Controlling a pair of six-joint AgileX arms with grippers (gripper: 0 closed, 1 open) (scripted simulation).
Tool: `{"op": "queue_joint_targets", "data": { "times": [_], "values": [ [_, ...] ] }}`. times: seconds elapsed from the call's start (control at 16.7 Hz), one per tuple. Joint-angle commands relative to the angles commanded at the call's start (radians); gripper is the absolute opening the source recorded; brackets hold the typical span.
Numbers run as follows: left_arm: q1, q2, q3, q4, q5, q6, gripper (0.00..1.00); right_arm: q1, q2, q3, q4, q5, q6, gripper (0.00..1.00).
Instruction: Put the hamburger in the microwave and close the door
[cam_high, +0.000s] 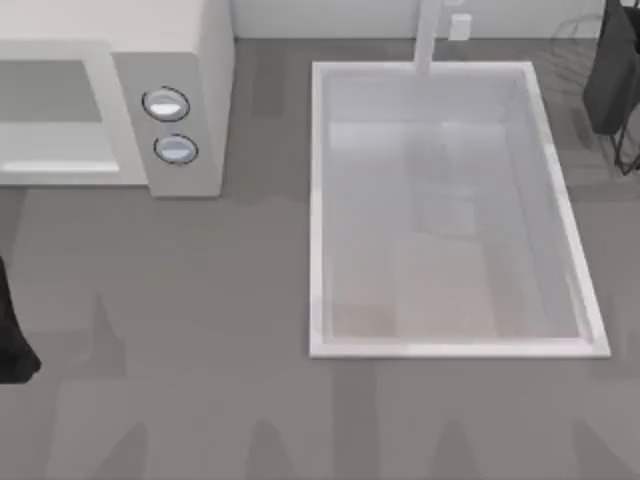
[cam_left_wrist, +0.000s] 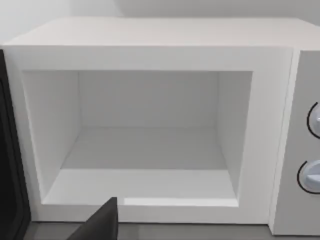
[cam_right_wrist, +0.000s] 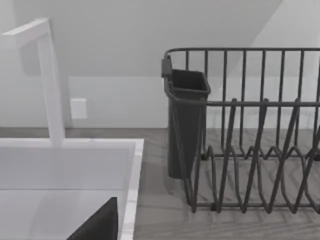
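The microwave (cam_high: 190, 60) stands at the counter's (cam_high: 200, 400) far left corner, its grey panel with two round knobs (cam_high: 166, 105) facing the near edge. In the left wrist view the microwave (cam_left_wrist: 150, 35) is seen head-on: the opening is uncovered and the pale cavity (cam_left_wrist: 145, 165) has a bare floor (nothing rests on it). A dark vertical strip (cam_left_wrist: 10, 165) runs along one side of the opening; whether that is the door cannot be told. Parts of both knobs show at the picture's edge beside the cavity frame.

The hamburger cannot be made out in any of the three views, so its place cannot be told.

A white sink basin (cam_high: 450, 210) is set into the counter right of the middle, reaching from the far edge toward the near one, with a white faucet (cam_high: 428, 35) at its far rim. At the far right corner stands a dark wire dish rack (cam_right_wrist: 250, 150) with a dark cup-shaped holder (cam_right_wrist: 185, 125) hooked at its end, just beside the sink.

The left arm (cam_high: 12, 340) shows as a dark shape at the counter's left edge, near the front. A dark wedge (cam_left_wrist: 100, 225), part of the left hand, points toward the cavity; whether that hand is wide or narrow cannot be told. The right hand shows as a similar dark wedge (cam_right_wrist: 100, 225) over the sink's rim (its state cannot be told either).
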Motion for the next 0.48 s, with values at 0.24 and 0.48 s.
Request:
{"op": "queue_joint_targets", "data": {
  "times": [0.24, 0.48],
  "values": [
    [0.009, 0.034, 0.027, -0.029, 0.0, 0.015, 1.0, 0.0, 0.0, 0.0, 0.0, 0.0, 0.0, 1.0],
    [0.055, 0.226, 0.161, -0.168, 0.0, 0.086, 1.0, 0.0, 0.0, 0.0, 0.0, 0.0, 0.0, 1.0]
  ]
}}
